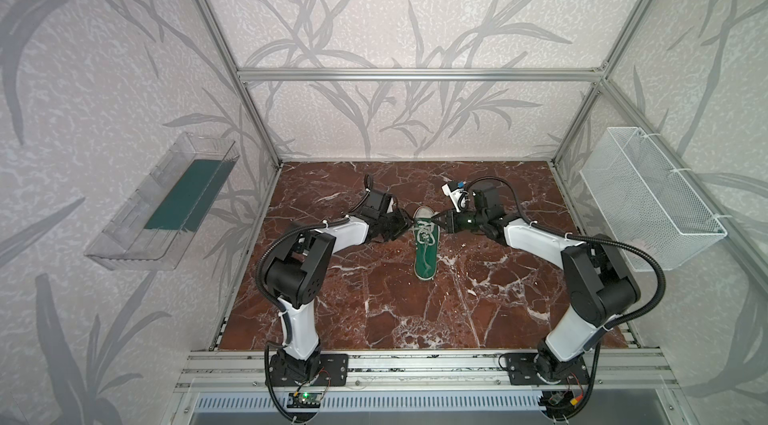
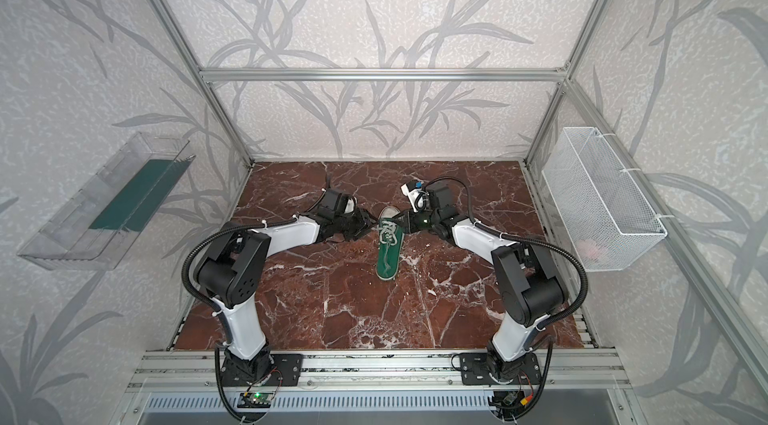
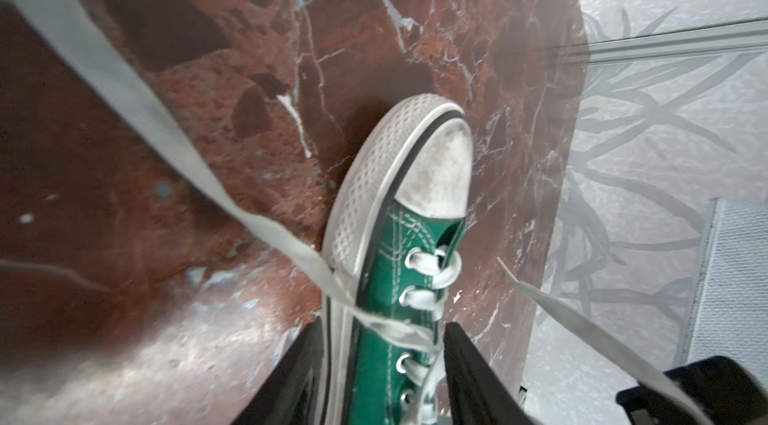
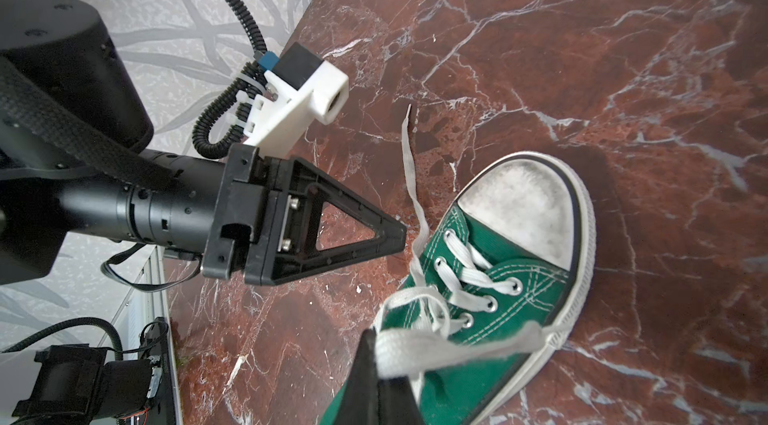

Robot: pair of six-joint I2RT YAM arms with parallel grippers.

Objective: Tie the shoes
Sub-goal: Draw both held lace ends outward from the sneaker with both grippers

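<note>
fingers of the right gripper (image 4: 374,356) are pinched together on a white lace (image 4: 465,344); the left gripper (image 4: 400,234) stands parted, empty. the green shoe (image 1: 424,252) lies mid table (image 1: 374,310), between both. hold the strand taut so the left can catch it cleanly.

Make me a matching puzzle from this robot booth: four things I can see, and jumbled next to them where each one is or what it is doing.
Things:
1. green sneaker
2. white wire basket
3. clear plastic tray
4. right end effector

Descriptions:
A. shut on a white lace
B. mounted high up on the left
C. lying on the marble table
D. hanging on the right

Pairs: 1-C, 2-D, 3-B, 4-A
</note>
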